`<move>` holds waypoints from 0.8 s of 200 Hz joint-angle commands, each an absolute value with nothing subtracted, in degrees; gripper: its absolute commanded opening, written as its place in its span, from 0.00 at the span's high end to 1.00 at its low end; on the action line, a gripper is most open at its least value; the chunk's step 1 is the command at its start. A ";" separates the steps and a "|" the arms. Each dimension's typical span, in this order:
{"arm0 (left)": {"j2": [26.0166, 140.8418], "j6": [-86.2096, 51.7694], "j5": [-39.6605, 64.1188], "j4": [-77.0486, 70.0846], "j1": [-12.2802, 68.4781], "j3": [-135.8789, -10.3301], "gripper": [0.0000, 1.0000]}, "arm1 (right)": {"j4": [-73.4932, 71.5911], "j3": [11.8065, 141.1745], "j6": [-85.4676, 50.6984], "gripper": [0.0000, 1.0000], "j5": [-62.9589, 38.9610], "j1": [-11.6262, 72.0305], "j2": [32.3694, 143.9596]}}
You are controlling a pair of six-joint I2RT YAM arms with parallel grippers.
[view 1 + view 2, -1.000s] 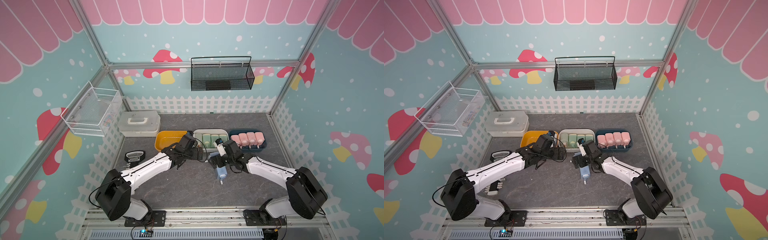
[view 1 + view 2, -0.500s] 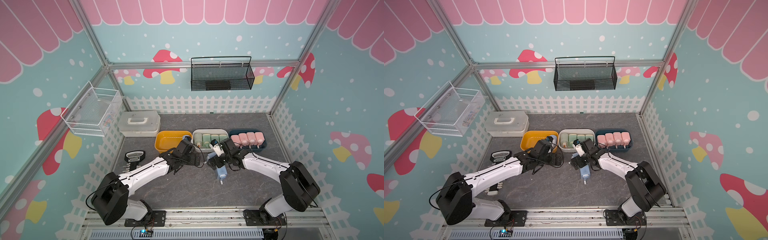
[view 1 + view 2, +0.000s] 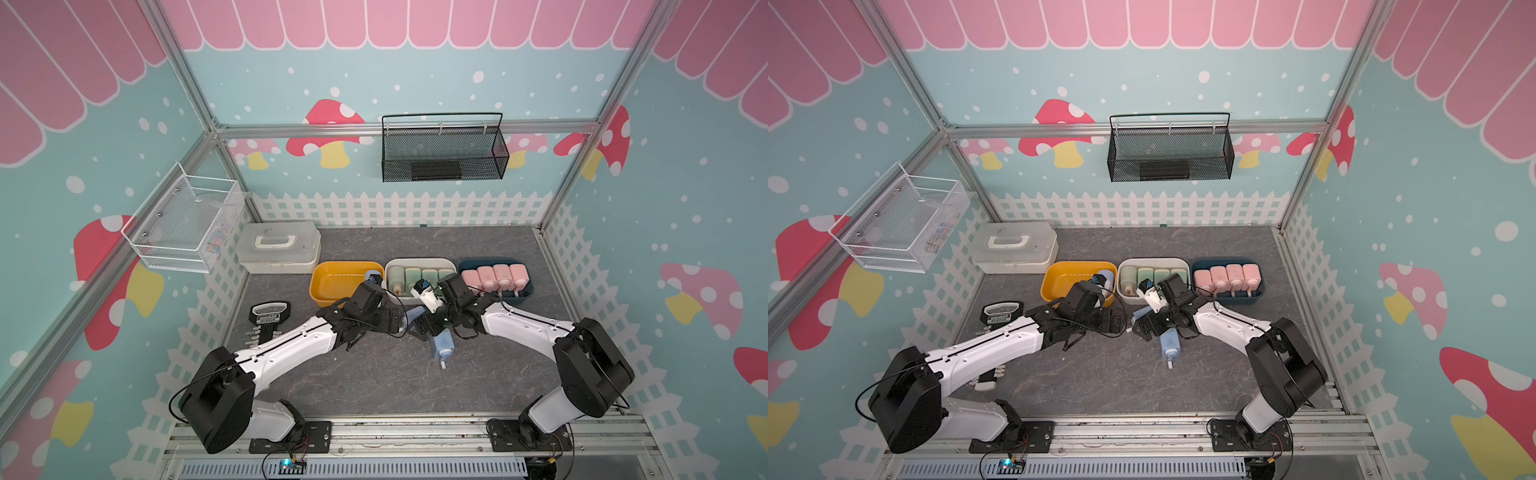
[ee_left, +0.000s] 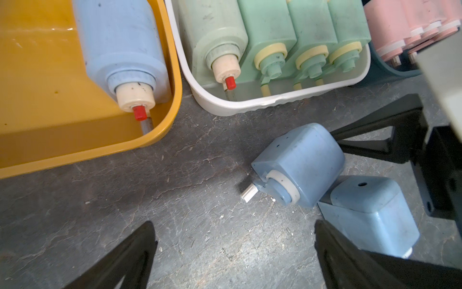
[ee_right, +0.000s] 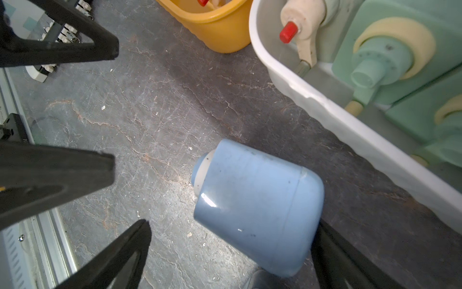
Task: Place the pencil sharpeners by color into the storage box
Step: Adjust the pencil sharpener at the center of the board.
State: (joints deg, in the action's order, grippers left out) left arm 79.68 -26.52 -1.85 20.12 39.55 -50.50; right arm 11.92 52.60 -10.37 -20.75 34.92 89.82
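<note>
In a top view, the left gripper [image 3: 398,326] and the right gripper [image 3: 420,329] are hovering low over the table [image 3: 374,386], near the yellow box [image 3: 322,286]. In the left wrist view, the left gripper is standing spread and empty, with a blue sharpener [image 4: 300,165] lying ahead and a second blue sharpener [image 4: 370,217] touching it. In the right wrist view, the right gripper is gaping too, holding nothing, beside the blue sharpener. Blue sorting seems in hand; next, one gripper needs to straddle it and close.

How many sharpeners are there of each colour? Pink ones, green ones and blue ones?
Pink sharpeners: 4, in the dark blue bin
Green sharpeners: 4, in the white bin
Blue sharpeners: 3, one in the yellow bin, two on the table
Total: 11
</note>
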 commanded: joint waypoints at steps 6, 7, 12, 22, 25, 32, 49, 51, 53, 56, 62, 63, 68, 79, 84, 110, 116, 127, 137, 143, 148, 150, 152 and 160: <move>80.85 -25.24 -0.03 18.93 39.58 -50.71 0.01 | 10.25 51.57 -11.62 0.01 -16.30 35.00 84.35; 80.90 -25.23 -0.01 18.91 39.57 -50.76 0.01 | 10.18 51.49 -11.74 0.01 -15.97 34.99 84.14; 81.08 -25.18 0.13 18.85 39.55 -50.75 0.01 | 9.69 50.92 -12.24 0.01 -14.83 35.07 82.87; 81.34 -24.99 0.48 18.66 39.62 -50.97 0.01 | 8.55 49.46 -13.12 0.01 -11.66 35.06 80.25; 81.46 -24.90 0.60 18.56 39.56 -50.98 0.01 | 8.20 48.96 -13.73 0.01 -10.53 35.06 79.51; 81.71 -24.57 1.16 18.33 39.55 -51.06 0.01 | 7.48 47.81 -15.05 0.01 -7.32 35.03 77.60; 82.60 -23.84 1.39 18.20 39.76 -51.56 0.01 | 4.83 44.46 -16.76 0.01 -2.06 35.06 73.46; 82.70 -23.69 1.36 18.20 39.80 -51.61 0.01 | 4.57 43.92 -16.91 0.01 -1.33 35.07 72.97; 82.81 -23.61 1.33 18.13 39.81 -51.71 0.01 | 4.33 43.61 -17.08 0.01 -0.73 35.07 72.58; 82.98 -23.42 1.23 18.12 39.88 -51.78 0.01 | 4.12 43.08 -17.45 0.01 0.21 35.06 71.99; 83.21 -23.13 0.92 17.94 39.99 -51.94 0.01 | 3.94 42.36 -17.90 0.01 1.95 35.06 71.00; 83.26 -23.08 0.90 17.89 39.99 -51.94 0.01 | 3.99 42.18 -18.00 0.01 2.34 35.06 70.83; 83.32 -22.63 1.37 17.31 40.01 -51.90 0.01 | 4.16 41.67 -18.37 0.02 3.97 35.07 70.11; 83.17 -21.79 3.23 14.86 39.99 -51.21 0.01 | 5.33 40.98 -19.60 0.01 7.96 35.02 68.75; 83.10 -21.42 4.09 13.61 39.99 -50.79 0.01 | 6.20 40.73 -20.04 0.01 9.64 35.00 68.23; 83.45 -15.70 6.12 11.70 40.51 -50.65 0.01 | 8.15 39.23 -20.98 0.01 15.10 35.05 65.44; 83.73 -13.53 6.05 11.86 40.84 -50.87 0.01 | 8.16 38.49 -21.07 0.01 15.72 35.06 64.74; 84.37 -10.59 5.17 12.31 41.35 -51.46 0.01 | 8.17 37.58 -20.92 0.01 16.47 35.07 63.43; 85.05 -7.94 4.38 13.40 41.65 -52.53 0.01 | 8.56 37.04 -20.75 0.01 16.90 35.02 62.36; 85.46 -6.44 3.88 13.77 41.66 -53.09 0.01 | 8.84 36.85 -20.66 0.01 17.13 35.07 61.77; 85.87 -5.22 3.63 13.90 41.66 -53.45 0.01 | 9.11 36.64 -20.59 0.01 17.46 35.05 61.27; 86.04 -4.87 3.68 13.87 41.70 -53.62 0.01 | 9.18 36.58 -20.57 0.01 17.61 35.06 61.02; 86.22 -4.51 3.62 13.95 41.72 -53.72 0.01 | 9.22 36.50 -20.50 0.01 17.70 35.07 60.83; 87.00 -2.59 3.82 13.97 41.74 -54.28 0.01 | 9.31 36.06 -20.33 0.01 18.19 35.05 60.01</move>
State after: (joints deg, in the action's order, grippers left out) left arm 84.90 -11.44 4.10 13.93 41.43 -51.62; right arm 8.03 37.43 -19.84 14.28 34.92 62.52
